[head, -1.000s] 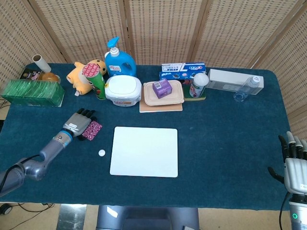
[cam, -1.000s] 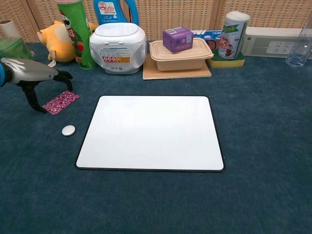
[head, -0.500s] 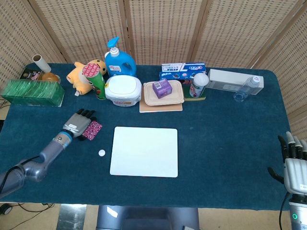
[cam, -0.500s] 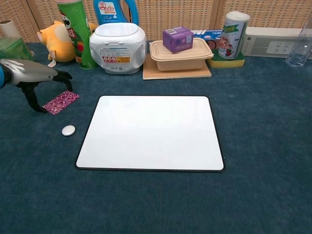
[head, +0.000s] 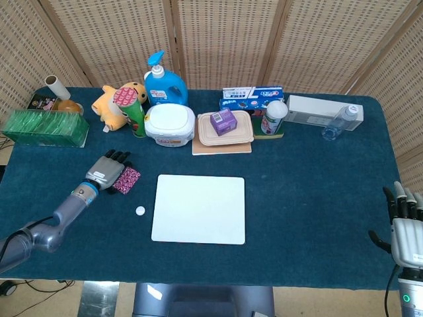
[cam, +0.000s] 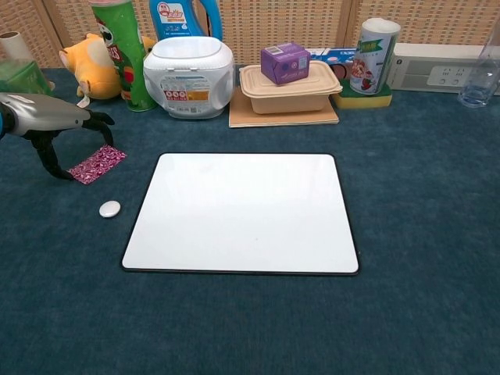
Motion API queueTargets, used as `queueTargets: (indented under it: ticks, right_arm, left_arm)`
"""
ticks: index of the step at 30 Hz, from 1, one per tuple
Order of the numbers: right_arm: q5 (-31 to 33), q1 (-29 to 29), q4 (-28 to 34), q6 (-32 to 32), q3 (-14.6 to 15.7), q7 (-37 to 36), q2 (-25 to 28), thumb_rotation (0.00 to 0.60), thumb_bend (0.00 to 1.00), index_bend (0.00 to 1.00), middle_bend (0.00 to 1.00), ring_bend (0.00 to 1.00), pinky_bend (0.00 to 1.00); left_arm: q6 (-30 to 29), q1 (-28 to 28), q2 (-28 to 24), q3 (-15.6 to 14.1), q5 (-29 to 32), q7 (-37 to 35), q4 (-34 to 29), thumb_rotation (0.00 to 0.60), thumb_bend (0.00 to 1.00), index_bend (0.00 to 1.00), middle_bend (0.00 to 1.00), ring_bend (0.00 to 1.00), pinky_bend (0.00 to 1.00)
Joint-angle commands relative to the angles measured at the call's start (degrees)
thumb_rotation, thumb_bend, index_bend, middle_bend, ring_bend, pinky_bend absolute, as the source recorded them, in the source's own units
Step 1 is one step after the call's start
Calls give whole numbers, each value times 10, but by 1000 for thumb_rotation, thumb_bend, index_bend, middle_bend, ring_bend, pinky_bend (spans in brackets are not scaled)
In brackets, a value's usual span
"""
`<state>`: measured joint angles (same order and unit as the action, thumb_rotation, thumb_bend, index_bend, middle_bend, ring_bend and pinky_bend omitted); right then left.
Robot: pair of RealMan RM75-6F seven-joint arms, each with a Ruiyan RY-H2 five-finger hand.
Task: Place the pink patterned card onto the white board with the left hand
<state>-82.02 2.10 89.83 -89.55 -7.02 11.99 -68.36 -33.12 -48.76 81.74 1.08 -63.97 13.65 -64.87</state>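
Lying flat on the worktop [cam: 422,234], the white board [cam: 242,212] is waiting bare. Just beyond, the left hand [cam: 48,125] is arching over the pink patterned card [cam: 98,163], not plainly gripping; fingertips risk sliding it away.

Purple box [head: 223,121] atop lidded container [head: 225,129]

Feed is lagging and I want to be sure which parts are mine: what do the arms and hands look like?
The left hand has a silver-grey back and black fingers. A blue band rings its wrist, and the forearm is rounded grey metal. The right hand looks the same: pale grey body, dark fingers, and a small green light lower on its arm. No sleeves, but loose cables are visible.
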Motion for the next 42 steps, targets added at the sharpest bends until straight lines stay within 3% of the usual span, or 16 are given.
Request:
queueTargets:
  ticks: [1,26,42]
  right_arm:
    - [0,0,0,0,0,0,0,600,209,29,0,0,0]
    - [0,0,3,1,1,-3,3,600,209,29,0,0,0]
    - [5,1,2,5,-2,-9,6,600,208,29,0,0,0]
  left_arm:
    - [-3,0,-3,2,0,-1,-4,600,206,484,0,0,0]
    - [-32,-27,-58,33,26,33,-121,600,204,484,0,0,0]
    - [-54,-110,-34,54,102,146,-252,600,201,484,0,0,0]
